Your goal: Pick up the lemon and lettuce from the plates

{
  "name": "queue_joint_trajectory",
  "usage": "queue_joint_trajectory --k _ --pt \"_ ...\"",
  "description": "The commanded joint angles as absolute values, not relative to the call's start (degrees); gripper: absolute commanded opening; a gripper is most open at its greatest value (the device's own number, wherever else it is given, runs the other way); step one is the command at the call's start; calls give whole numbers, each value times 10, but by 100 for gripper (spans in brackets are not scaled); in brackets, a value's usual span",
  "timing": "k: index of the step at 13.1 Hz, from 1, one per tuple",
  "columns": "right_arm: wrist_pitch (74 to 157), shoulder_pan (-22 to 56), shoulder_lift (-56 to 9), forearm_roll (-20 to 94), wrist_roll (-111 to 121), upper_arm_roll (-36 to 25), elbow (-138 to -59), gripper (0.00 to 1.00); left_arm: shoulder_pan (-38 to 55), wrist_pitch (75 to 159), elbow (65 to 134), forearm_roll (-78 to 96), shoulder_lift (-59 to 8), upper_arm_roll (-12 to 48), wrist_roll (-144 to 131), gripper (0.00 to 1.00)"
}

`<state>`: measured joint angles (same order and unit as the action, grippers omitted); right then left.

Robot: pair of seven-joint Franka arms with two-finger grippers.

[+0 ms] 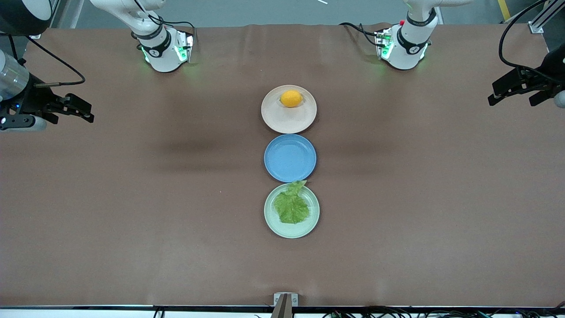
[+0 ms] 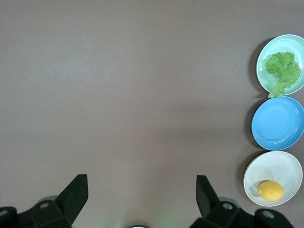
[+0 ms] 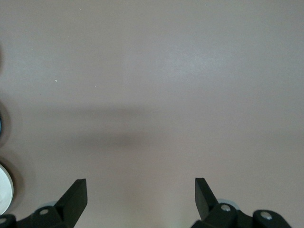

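The yellow-orange lemon lies on the beige-pink plate, the plate farthest from the front camera. The crinkled green lettuce lies on the mint plate, the nearest one, its stem end over the rim. My left gripper hangs open and empty over bare cloth at the left arm's end. My right gripper hangs open and empty at the right arm's end. Both are well away from the plates.
An empty blue plate sits between the two task plates, the three in a row mid-table. Brown cloth covers the table. A small bracket sits at the table edge nearest the front camera.
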<state>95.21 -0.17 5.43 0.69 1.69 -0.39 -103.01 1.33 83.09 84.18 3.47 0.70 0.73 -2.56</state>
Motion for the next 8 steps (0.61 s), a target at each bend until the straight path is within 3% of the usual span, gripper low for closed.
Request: queue_joint_trajectory --k 1,4,8 --pt "951 -5 62 -2 4 1 -1035 100 19 835 841 31 -9 12 -33 100" --pt "953 -10 62 7 2 -2 -1035 100 48 844 837 62 -60 29 -49 100" --pt "949 -10 60 6 3 -3 -1017 100 140 961 824 65 -160 32 -163 100"
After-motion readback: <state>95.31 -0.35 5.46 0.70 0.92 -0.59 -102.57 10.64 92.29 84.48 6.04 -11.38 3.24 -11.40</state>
